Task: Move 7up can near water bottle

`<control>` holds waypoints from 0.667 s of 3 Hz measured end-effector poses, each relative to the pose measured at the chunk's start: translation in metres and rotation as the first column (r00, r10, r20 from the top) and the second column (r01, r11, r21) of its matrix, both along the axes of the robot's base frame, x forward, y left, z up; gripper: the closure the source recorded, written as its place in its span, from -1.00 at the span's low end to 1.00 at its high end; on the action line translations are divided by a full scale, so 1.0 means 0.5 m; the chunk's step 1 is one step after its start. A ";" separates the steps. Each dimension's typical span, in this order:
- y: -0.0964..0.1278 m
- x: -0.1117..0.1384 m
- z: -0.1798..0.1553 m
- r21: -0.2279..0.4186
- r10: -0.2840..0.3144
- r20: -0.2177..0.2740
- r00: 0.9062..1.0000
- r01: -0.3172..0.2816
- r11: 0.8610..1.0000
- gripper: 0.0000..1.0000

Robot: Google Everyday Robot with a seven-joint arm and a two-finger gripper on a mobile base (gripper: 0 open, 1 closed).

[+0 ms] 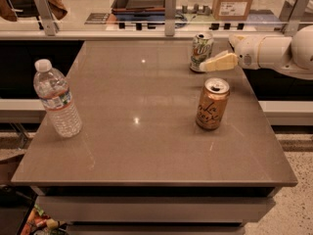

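The 7up can stands upright at the far right of the brown table. It is white and silver with green markings. The water bottle stands upright near the table's left edge, clear with a white cap. My gripper comes in from the right on a white arm. Its cream fingers lie right beside the 7up can's lower right side, at or very close to it.
An orange-tan can with script lettering stands in front of the 7up can, just below the gripper. A glass rail with posts runs along the table's far edge. A cardboard box sits behind it.
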State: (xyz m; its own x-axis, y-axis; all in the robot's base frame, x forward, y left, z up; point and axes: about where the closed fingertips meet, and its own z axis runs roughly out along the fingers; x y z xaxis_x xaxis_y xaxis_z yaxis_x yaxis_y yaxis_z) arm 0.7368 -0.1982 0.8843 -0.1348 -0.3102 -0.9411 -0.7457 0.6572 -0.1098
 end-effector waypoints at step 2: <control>0.029 0.051 -0.007 0.133 0.011 0.055 0.998 -0.018 0.991 -1.00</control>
